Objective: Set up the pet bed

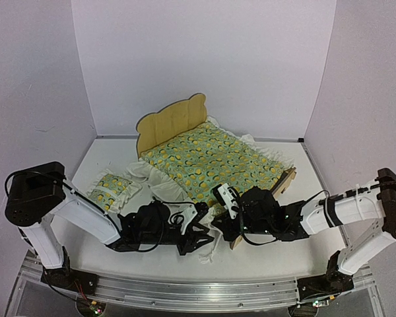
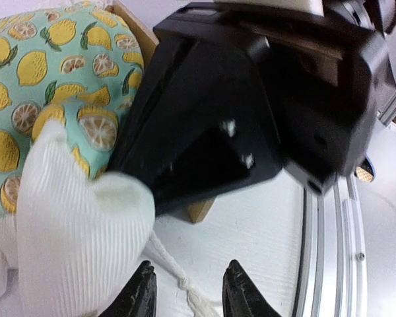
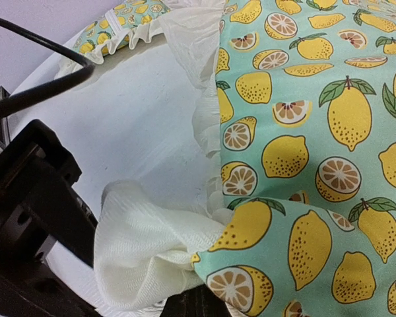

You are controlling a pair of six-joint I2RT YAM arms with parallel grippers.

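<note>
Left gripper (image 1: 199, 242) (image 2: 191, 294) sits low over the table (image 1: 270, 264), close to the near edge and left of centre. Fingers stand a little apart with nothing between them. In the wrist view a white thread (image 2: 178, 281) lies on the table by the fingertips; contact unclear.

Pillow (image 1: 109, 191) lies flat toward the left edge, apart from the bed. It has a lemon print and a white frill.

Bed (image 1: 171, 122) is mid-table on a slant, headboard toward the far edge, foot toward the right edge. Quilt (image 1: 211, 162) covers it, so the base is hidden. The quilt's white ruffle (image 1: 160, 179) spills over the bed's left side onto the table. One wooden near corner of the bed shows below the quilt, by the right gripper.

Right gripper (image 1: 219, 230) (image 2: 122, 177) is just right of the left one, tips facing it, near but not touching. Its jaws are pressed together on the quilt's near corner, where print and ruffle bunch up. In its own wrist view the fingers are mostly cut off at the bottom, with cloth gathered there.
</note>
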